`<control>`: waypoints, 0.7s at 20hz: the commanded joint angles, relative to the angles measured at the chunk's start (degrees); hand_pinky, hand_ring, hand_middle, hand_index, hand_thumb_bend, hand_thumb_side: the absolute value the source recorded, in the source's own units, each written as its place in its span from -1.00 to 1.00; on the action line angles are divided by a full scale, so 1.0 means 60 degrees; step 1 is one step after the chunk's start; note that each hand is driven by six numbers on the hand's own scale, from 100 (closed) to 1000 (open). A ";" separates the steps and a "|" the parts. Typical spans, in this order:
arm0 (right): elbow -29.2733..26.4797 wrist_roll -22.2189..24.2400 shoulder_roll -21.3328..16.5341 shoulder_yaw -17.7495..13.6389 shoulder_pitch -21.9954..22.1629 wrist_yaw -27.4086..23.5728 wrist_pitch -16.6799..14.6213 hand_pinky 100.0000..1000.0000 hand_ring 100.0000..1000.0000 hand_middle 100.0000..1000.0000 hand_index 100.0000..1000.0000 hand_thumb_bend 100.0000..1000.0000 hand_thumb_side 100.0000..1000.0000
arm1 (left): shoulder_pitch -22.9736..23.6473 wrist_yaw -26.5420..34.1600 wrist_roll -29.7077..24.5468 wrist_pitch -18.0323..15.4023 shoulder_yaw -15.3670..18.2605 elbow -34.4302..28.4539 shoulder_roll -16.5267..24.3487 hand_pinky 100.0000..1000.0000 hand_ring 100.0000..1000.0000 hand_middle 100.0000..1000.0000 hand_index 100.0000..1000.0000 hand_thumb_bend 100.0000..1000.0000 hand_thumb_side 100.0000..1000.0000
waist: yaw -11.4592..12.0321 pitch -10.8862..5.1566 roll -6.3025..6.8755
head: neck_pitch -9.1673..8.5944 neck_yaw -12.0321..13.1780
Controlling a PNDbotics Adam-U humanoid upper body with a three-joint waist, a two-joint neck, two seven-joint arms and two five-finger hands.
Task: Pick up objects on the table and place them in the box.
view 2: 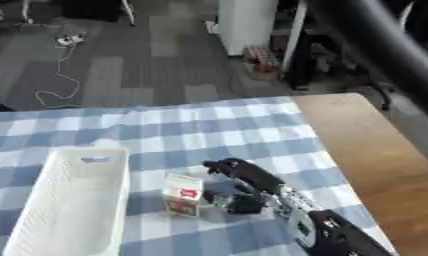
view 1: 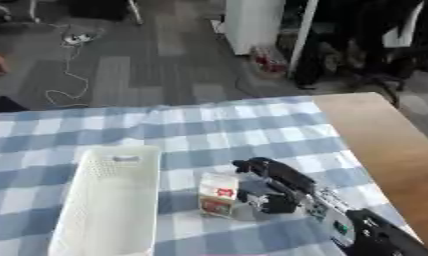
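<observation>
A small white carton (view 1: 218, 200) with a red label stands upright on the blue-and-white checked cloth (view 1: 209, 130), just right of the long white basket (view 1: 108, 200). My right hand (view 1: 272, 187) comes in from the lower right and sits right beside the carton, on its right side. Its fingers (view 2: 224, 167) are stretched out toward the carton's top and its thumb (view 2: 241, 204) lies low near the carton's base, with the carton just to their left. I cannot tell whether the hand touches the carton. The left hand shows in neither view.
Bare wooden tabletop (view 1: 384, 145) runs along the right side where the cloth ends. Beyond the far table edge is grey carpet with a white cable (view 1: 69, 75) and a white cabinet (view 1: 248, 22). In the right eye view a dark bar (view 2: 375, 40) crosses the upper right corner.
</observation>
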 commanded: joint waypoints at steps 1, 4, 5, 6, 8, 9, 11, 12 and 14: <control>-0.0531 0.0364 -0.0347 -0.0102 0.0041 -0.0210 -0.0231 0.90 0.55 0.50 1.00 -0.37 1.00 | -0.0045 0.0014 0.0021 0.0009 0.0039 -0.0152 0.0202 -0.35 -0.22 0.20 0.47 -0.94 0.80 | -0.0020 -0.0135 0.0039 | -0.0053 -0.0051; -0.0996 0.0658 -0.0413 -0.0044 0.0193 -0.0332 -0.0294 0.90 0.55 0.50 1.00 -0.40 1.00 | -0.0002 -0.0017 0.0043 0.0014 0.0050 -0.0152 0.0205 -0.35 -0.22 0.20 0.47 -0.94 0.80 | -0.0045 -0.0149 0.0048 | -0.0028 -0.0058; -0.1129 0.0744 -0.0431 -0.0038 0.0224 -0.0365 -0.0273 0.90 0.55 0.50 1.00 -0.41 1.00 | 0.0012 -0.0030 0.0049 0.0014 0.0051 -0.0152 0.0205 -0.35 -0.22 0.20 0.47 -0.94 0.80 | -0.0053 -0.0152 0.0051 | -0.0028 -0.0063; -0.1251 0.0830 -0.0446 -0.0033 0.0241 -0.0395 -0.0250 0.90 0.55 0.50 1.00 -0.41 1.00 | 0.0030 -0.0044 0.0053 0.0016 0.0052 -0.0152 0.0204 -0.35 -0.22 0.20 0.47 -0.94 0.80 | -0.0063 -0.0155 0.0054 | -0.0028 -0.0072; -0.1426 0.0993 -0.0463 -0.0031 0.0255 -0.0451 -0.0195 0.91 0.56 0.51 1.00 -0.41 1.00 | 0.0053 -0.0068 0.0057 0.0018 0.0048 -0.0152 0.0201 -0.35 -0.22 0.20 0.47 -0.94 0.80 | -0.0074 -0.0161 0.0060 | -0.0020 -0.0097; -0.1495 0.1070 -0.0467 -0.0035 0.0256 -0.0474 -0.0169 0.91 0.56 0.52 1.00 -0.42 1.00 | 0.0060 -0.0077 0.0060 0.0018 0.0047 -0.0152 0.0200 -0.35 -0.22 0.20 0.47 -0.94 0.80 | -0.0077 -0.0164 0.0063 | -0.0018 -0.0112; -0.1614 0.1177 -0.0462 -0.0053 0.0257 -0.0513 -0.0112 0.91 0.56 0.52 1.00 -0.45 1.00 | 0.0074 -0.0091 0.0069 0.0018 0.0046 -0.0152 0.0198 -0.35 -0.22 0.20 0.47 -0.94 0.80 | -0.0087 -0.0170 0.0068 | -0.0015 -0.0142; -0.1646 0.1205 -0.0450 -0.0062 0.0251 -0.0531 -0.0082 0.91 0.56 0.52 1.00 -0.45 1.00 | 0.0082 -0.0098 0.0067 0.0020 0.0041 -0.0152 0.0197 -0.35 -0.22 0.20 0.47 -0.94 0.80 | -0.0091 -0.0172 0.0071 | -0.0011 -0.0161; -0.1672 0.1244 -0.0428 -0.0065 0.0246 -0.0554 -0.0039 0.91 0.56 0.52 1.00 -0.47 1.00 | 0.0087 -0.0107 0.0067 0.0019 0.0036 -0.0152 0.0194 -0.35 -0.22 0.20 0.47 -0.94 0.80 | -0.0094 -0.0176 0.0076 | -0.0013 -0.0200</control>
